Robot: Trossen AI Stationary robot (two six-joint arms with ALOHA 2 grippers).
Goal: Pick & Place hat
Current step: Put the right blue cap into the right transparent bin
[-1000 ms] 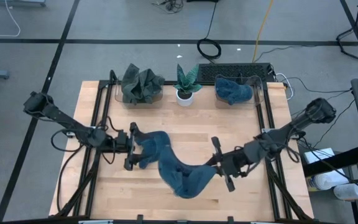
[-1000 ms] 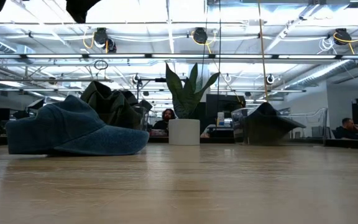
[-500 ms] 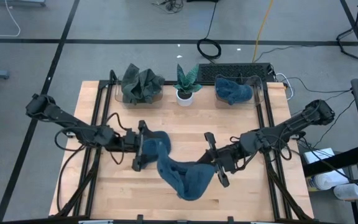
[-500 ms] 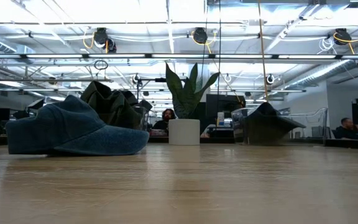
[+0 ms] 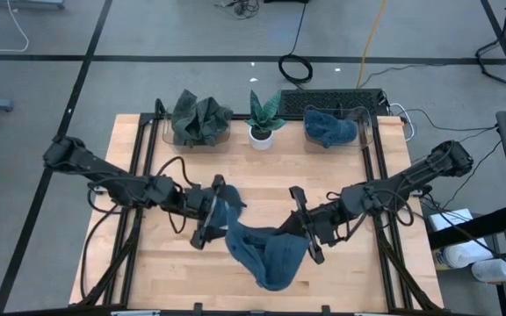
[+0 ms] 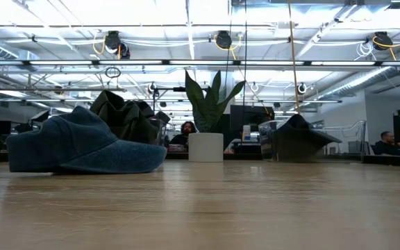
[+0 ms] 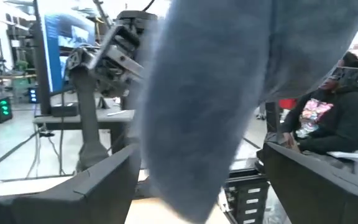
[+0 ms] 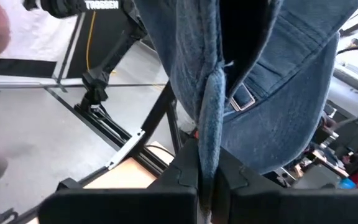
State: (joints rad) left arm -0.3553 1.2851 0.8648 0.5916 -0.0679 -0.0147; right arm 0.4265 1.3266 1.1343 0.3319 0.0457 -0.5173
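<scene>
- Centrally, over the wooden table (image 5: 148,263): a blue denim hat (image 5: 262,250), hanging between the 2 arms, above the near middle of the tabletop.
- Pinched at its right edge by the right gripper (image 5: 306,235), fingers closed tight on a fold of the denim; seen close in the right wrist view as cloth (image 8: 253,93) with a metal strap buckle (image 8: 242,98) dropping into the closed fingers (image 8: 185,171).
- Met at its left end by the left gripper (image 5: 211,215), fingers spread wide around the cloth; in the left wrist view, blurred blue fabric (image 7: 229,81) between the 2 dark fingers (image 7: 98,183), not clamped.
- Along the far edge of the table: a clear bin with crumpled dark green hats (image 5: 198,120) at left, a small potted plant (image 5: 262,118) in a white pot in the middle, a clear bin holding another blue hat (image 5: 330,127) at right.
- From table height: a separate blue cap (image 6: 82,146) resting on the wood at left, the plant (image 6: 207,114) and the 2 bins behind it.
- Beyond the table: a black keyboard (image 5: 341,99), a coiled cable (image 5: 295,68) on the grey floor, and a seated person (image 7: 331,115) in dark clothing in the left wrist view.
</scene>
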